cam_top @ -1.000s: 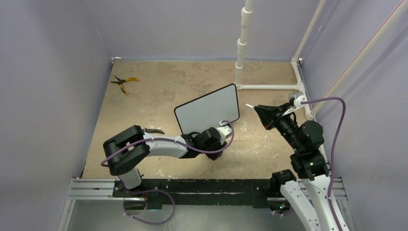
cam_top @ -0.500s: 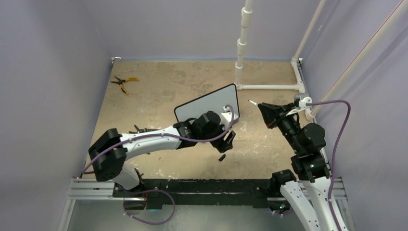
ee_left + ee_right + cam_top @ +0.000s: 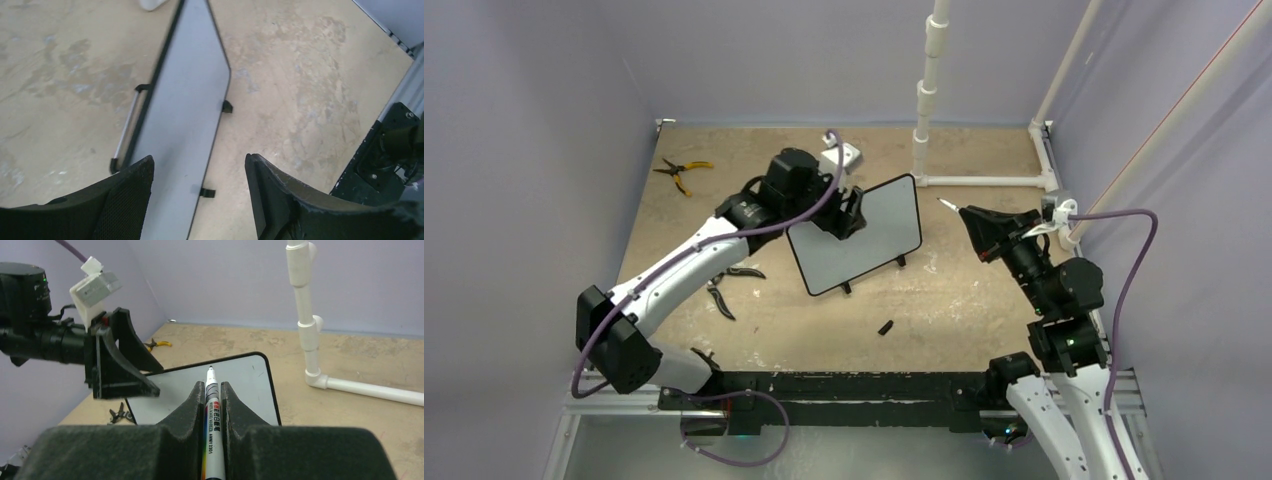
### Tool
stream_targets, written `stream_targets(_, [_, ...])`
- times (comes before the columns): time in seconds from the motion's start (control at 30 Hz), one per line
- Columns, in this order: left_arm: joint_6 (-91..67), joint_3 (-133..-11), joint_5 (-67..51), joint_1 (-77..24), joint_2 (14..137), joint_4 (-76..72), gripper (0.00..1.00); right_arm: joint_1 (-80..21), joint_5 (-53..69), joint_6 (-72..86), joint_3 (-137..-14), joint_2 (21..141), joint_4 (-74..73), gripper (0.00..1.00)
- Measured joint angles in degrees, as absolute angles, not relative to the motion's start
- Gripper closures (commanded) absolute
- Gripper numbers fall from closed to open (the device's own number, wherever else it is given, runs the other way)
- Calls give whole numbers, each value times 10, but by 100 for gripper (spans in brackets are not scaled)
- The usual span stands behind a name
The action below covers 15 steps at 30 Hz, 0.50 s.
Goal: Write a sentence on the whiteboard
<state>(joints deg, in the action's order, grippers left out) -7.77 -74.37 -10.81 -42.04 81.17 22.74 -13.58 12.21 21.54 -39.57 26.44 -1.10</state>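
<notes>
Left gripper [image 3: 846,212] — jaws spread — hangs above the upper edge of the whiteboard [image 3: 869,240]. Right gripper [image 3: 972,218], at its 3 o'clock, pinches a marker [image 3: 212,410] — tip toward 10 o'clock.

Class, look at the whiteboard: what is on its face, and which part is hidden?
No writing shows: the face of the whiteboard is blank in every view. The open left claw hangs over its upper left edge, covering a small patch in the top view.
</notes>
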Motion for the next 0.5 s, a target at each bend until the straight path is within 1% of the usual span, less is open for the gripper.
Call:
stream_targets(0.13, [-85,-743,-157,-324,790,239,34,-136,155,216,-390,287,15,100])
stream_targets(0.3, [-102,-734,-217,-199,740,227,33,-136,218,215,-390,361,49,100])
stream_targets(0.5, [-104,-681,-254,-170,684,208,34,-145,274,223,-390,436,91,100])
